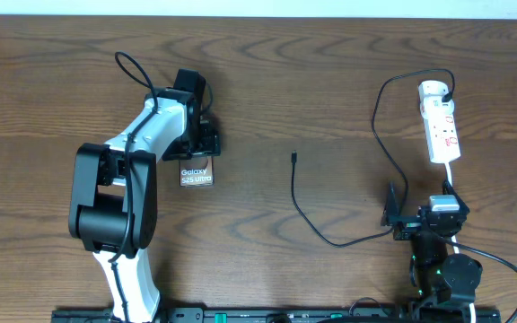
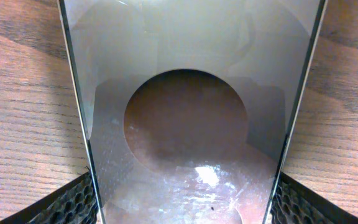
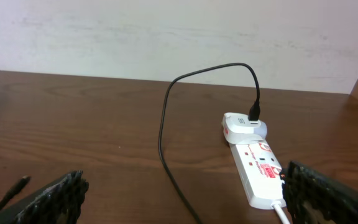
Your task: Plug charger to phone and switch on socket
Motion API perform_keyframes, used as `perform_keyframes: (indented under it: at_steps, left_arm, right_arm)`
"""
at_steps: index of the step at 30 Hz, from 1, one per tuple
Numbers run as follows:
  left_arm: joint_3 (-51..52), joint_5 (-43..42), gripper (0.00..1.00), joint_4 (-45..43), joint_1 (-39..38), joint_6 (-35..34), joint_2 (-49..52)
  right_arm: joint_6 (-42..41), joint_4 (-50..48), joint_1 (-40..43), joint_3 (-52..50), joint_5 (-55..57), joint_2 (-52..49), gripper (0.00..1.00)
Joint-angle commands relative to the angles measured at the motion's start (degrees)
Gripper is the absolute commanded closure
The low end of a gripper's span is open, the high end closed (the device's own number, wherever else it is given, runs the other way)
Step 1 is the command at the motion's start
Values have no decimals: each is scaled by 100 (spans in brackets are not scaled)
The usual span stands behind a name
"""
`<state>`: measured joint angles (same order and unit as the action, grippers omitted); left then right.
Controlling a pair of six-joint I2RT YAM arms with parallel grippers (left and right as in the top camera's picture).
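The brown-bronze phone (image 1: pixel 197 174) with white "Galaxy" lettering lies left of centre on the table. My left gripper (image 1: pixel 201 144) is over its far end; in the left wrist view the phone (image 2: pixel 191 124) fills the space between both fingers, which press its edges. The black charger cable (image 1: pixel 305 215) runs from the white socket strip (image 1: pixel 440 121) across the table, and its connector tip (image 1: pixel 293 159) lies free at centre. My right gripper (image 1: pixel 420 218) is open and empty near the front right; the socket (image 3: pixel 253 163) and cable (image 3: pixel 166 143) show ahead of it.
The wooden table (image 1: pixel 330 81) holds nothing else. A pale wall (image 3: pixel 166 37) rises behind its far edge. The socket's white lead (image 1: pixel 450 175) runs toward the right arm's base (image 1: pixel 445 278).
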<state>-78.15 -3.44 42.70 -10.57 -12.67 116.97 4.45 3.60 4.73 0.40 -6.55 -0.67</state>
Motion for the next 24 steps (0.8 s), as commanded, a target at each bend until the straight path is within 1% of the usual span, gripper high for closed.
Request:
perform_keyframes:
  at_steps: [1,7,12,24]
  left_arm:
    - [111,116,18,-20,31,-11,310]
    - [111,114,19,-17,31,-11,310]
    - [111,114,27,-13,31,-9,308]
    - [76,114,28,83,31,-11,304]
  right_arm:
    - [52,24,-28,-9,42,39,1]
    - [52,24,-28,-9,42,39,1]
    - [52,24,-28,-9,42,39,1]
    - [52,24,-28,-9,42,39,1]
